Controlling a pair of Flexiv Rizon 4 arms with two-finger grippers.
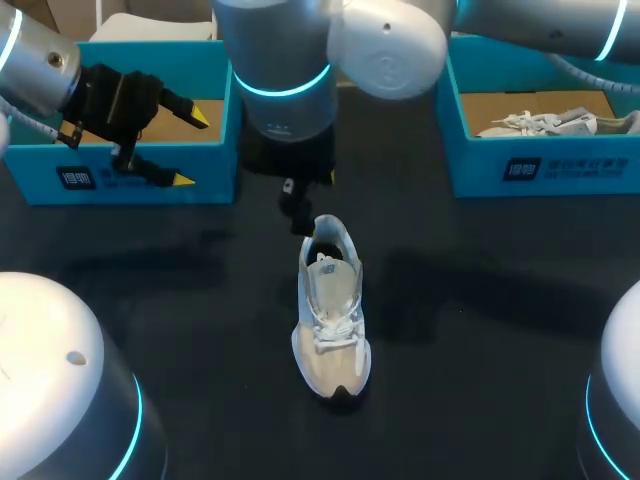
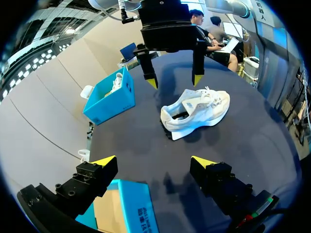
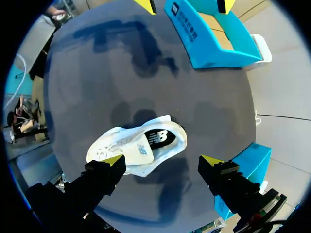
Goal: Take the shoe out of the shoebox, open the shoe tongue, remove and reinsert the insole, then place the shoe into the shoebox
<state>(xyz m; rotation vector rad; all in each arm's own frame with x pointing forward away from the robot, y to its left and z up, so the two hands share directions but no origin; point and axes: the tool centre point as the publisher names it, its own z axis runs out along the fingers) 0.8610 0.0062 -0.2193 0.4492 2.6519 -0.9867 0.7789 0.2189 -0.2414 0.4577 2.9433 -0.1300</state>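
The shoe [image 1: 332, 310] lies on its sole at the middle of the dark counter [image 1: 480, 330], out of either box; in the head view its toe points to 6 o'clock and its heel to 12 o'clock; it is white, laced, and its opening shows dark inside.

The right arm [image 1: 390, 45] comes in from 1 o'clock and crosses to the centre; the right hand [image 2: 175, 81] hangs fingers-down just over the heel end at 12 o'clock of the shoe; its fingers are spread wide with nothing gripped, and the left wrist view shows the yellow tips clear of the shoe.

The left hand [image 1: 192, 148] sits at 10 o'clock of the counter, turned sideways so its fingers point toward 3 o'clock; it hovers over the front wall of the left shoebox [image 1: 130, 170]; its fingers are spread wide and hold nothing.

The left shoebox is blue with a brown cardboard floor showing; part of its inside is hidden by the hand; the right shoebox [image 1: 540, 165], also blue, stands at 2 o'clock, well apart from the shoe, and holds a second shoe [image 1: 545, 123], white and laced, lying inside it.
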